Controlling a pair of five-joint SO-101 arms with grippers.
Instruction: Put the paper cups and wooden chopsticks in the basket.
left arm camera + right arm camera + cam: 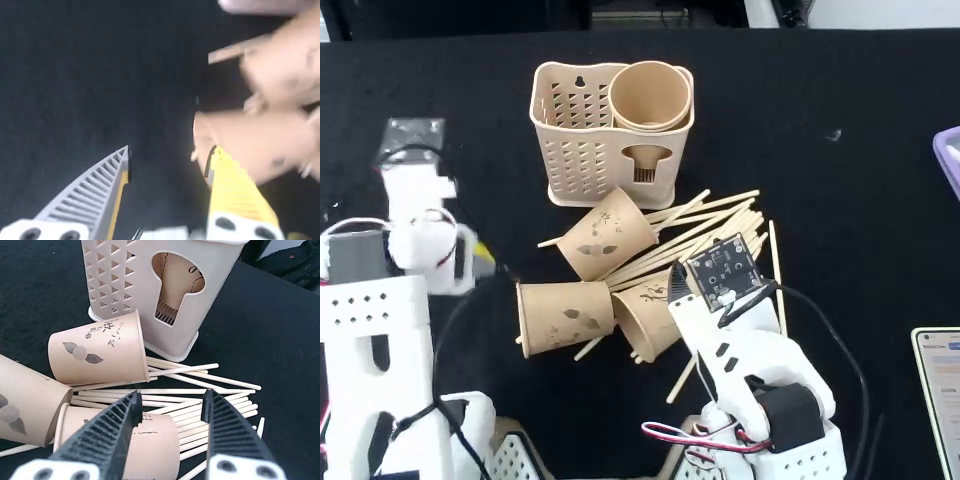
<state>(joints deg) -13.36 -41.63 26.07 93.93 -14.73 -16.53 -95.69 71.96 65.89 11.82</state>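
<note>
Jaws of the right gripper (171,395) stand apart and empty, over the scatter of wooden chopsticks (215,405) and just above a toppled paper cup, the near cup (150,440). Jaws of the left gripper (170,150) are likewise apart, holding nothing; its yellow finger (235,190) lies just beside the rim of another toppled cup, the side cup (255,145).

High view: the basket (570,150) stands upright on the black tabletop (840,220), at 12 o'clock from the pile. Stacked cups (650,95) sit upright in its 3 o'clock compartment. Three cups lie on their sides. The far cup (608,233) rests close to the basket's foot. The side cup lies at 8 o'clock in the pile, with its mouth toward 9 o'clock. The near cup lies at 6 o'clock, against the side cup.

The chopsticks fan from beneath the cups toward 2 o'clock. A lone stick (777,270) lies along the 12-to-6 line at the pile's 3 o'clock edge. The left gripper is at 9 o'clock from the pile, the right at 5 o'clock.

A purple object (950,160) sits at the tabletop's 3 o'clock edge, and a lit screen (940,400) at 4 o'clock.
</note>
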